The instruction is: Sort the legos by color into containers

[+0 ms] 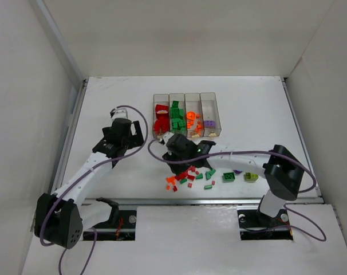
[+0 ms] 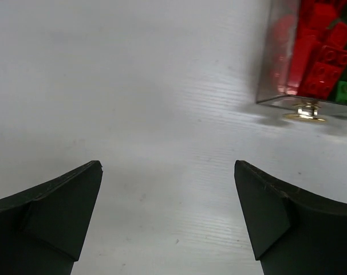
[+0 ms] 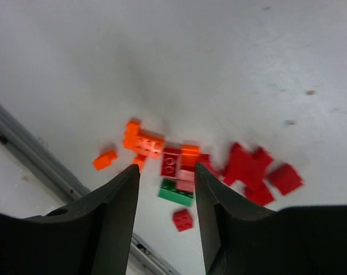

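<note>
Start on your left: the left gripper (image 2: 168, 166) hangs over bare white table (image 1: 105, 97), its two fingers spread wide with nothing between them. Just ahead and to its right in the wrist view you see the near corner of the containers (image 1: 185, 94), with a brass-coloured dot (image 2: 304, 112) at the foot of the end bin. That bin is packed with red bricks (image 2: 319, 54), and a green one (image 2: 346, 91) shows through the wall beside it.

Moving across, the four clear bins stand in a row at the table's middle. Leftmost holds red, then green bricks (image 1: 176, 117), then orange bits (image 1: 191, 119), then a few purple pieces (image 1: 208, 123).

Right in front of the bins' near ends sits the right arm's black wrist, its purple cable (image 1: 248, 153) trailing back along the arm. The right gripper (image 3: 165, 171) has its fingers partly apart, clamped on nothing. Past them you look down on the loose legos (image 1: 185, 177): a dark red brick (image 3: 170, 162) and a green plate (image 3: 175, 193) show in the gap, an orange cluster (image 3: 142, 143) lies to one side and red pieces (image 3: 251, 169) to the other.

Further right on the table, apart from that heap, lie a green brick (image 1: 228, 177), a purple bit (image 1: 237, 171) and a lime-yellow brick (image 1: 251, 177). A metal rail (image 3: 30, 157) runs along the near edge beside the heap.
</note>
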Controlling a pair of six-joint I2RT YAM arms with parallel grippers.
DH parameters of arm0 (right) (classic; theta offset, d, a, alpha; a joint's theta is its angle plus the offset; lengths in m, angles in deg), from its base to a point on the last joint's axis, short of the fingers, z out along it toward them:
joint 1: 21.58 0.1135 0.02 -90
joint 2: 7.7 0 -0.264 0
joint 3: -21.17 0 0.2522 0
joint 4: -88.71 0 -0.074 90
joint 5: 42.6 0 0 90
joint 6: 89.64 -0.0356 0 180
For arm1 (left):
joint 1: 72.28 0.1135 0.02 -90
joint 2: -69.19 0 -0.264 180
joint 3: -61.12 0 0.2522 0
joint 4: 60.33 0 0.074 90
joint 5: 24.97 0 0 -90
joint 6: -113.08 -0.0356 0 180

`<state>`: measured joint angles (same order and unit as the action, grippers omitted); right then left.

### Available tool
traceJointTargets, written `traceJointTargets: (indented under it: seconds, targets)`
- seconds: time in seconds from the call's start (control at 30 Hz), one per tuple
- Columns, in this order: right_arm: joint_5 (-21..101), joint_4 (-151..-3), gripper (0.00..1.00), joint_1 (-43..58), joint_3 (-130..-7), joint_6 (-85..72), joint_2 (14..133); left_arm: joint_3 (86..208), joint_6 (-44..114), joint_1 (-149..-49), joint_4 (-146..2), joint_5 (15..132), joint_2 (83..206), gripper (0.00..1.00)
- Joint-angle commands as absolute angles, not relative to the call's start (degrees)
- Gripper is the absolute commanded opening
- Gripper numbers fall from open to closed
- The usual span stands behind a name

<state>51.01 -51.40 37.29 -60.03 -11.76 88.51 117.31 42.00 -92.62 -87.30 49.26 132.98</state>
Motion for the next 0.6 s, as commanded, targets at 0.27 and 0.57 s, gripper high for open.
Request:
traceJointTargets:
  seconds: [0.27, 0.57]
  targets:
    - [48.89, -55.20, 0.47, 45.31, -58.86, -19.05, 93.20, 110.13, 45.77, -87.75, -80.07, 53.60, 120.61, 1.00]
    - [51.69, -53.63, 0.38, 45.31, -59.39, -22.31, 96.54, 109.59, 43.39, -87.75, -79.45, 54.92, 118.06, 1.00]
